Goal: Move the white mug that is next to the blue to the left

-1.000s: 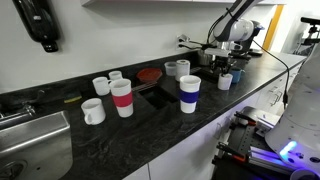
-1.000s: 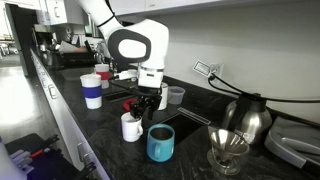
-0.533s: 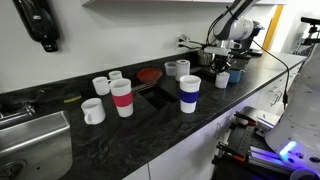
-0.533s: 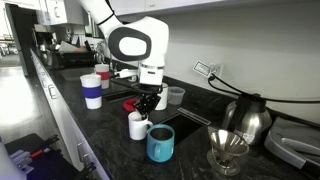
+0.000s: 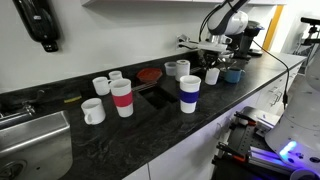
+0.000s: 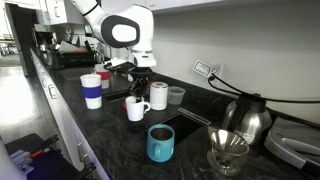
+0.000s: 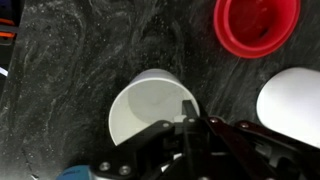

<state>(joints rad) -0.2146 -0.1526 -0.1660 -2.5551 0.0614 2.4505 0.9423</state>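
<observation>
Countertop (image 5: pixel 150 118) of dark speckled stone; pincer (image 7: pixel 192 122) grips white mug (image 7: pixel 148 108).

White mug (image 6: pixel 108 122) between the blue-banded cup (image 6: pixel 93 92) and the blue mug (image 6: pixel 160 142); another white cup (image 6: pixel 158 96) close behind.

Wrist view: white mug (image 7: pixel 150 108) lower rim hidden behind gripper (image 7: pixel 190 124), red bowl (image 7: pixel 258 25) cut by upper edge, white cup (image 7: pixel 292 105) cut at right edge

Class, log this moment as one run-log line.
gripper: shut on white mug rim | mug: upright | blue mug: apart from it
</observation>
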